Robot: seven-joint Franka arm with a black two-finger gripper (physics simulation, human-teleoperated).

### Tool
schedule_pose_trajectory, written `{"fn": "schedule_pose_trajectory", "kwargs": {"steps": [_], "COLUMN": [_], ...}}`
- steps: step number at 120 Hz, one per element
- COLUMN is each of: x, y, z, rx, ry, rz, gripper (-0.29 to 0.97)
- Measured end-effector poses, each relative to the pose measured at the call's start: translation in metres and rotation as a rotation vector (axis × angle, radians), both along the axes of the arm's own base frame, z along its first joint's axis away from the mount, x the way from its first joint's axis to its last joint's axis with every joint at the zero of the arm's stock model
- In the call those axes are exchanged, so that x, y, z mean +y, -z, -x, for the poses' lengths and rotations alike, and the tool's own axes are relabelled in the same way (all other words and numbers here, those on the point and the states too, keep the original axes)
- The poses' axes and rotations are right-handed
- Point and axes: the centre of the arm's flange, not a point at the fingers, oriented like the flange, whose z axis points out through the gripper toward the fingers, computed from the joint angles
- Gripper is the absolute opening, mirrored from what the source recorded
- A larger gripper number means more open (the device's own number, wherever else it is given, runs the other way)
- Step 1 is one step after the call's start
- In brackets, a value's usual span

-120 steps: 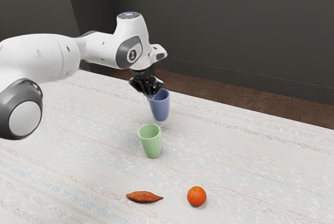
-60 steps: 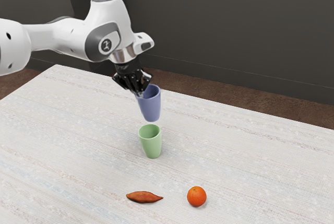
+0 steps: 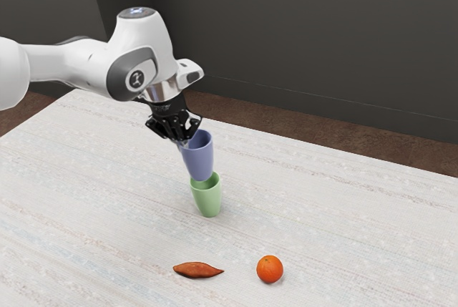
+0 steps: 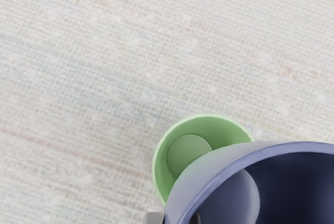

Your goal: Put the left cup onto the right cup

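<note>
Blue cup (image 3: 197,155) meets green cup (image 3: 207,198)
In the middle of the exterior view, the black gripper (image 3: 180,129) pinches the blue cup's rim. The cup leans, its bottom at the green cup's mouth. 1 orange (image 3: 270,269) and 1 sweet potato (image 3: 198,270) lie lower down.

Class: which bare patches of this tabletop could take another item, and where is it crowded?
Bare: the table at the exterior view's right, beyond the orange, and at its left, under the arm. Crowded: the middle, where the gripper holds the blue cup over the green cup, sweet potato in front.
</note>
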Motion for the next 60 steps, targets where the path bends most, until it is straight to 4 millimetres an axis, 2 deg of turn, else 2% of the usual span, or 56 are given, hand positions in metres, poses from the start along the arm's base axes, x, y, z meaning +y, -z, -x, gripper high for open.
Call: {"fn": "schedule_pose_trajectory", "kwargs": {"steps": [60], "x": [0.006], "y": [0.026], "z": [-0.011], "rx": [0.000], "ry": [-0.077], "rz": [0.014], "gripper": [-0.11]}}
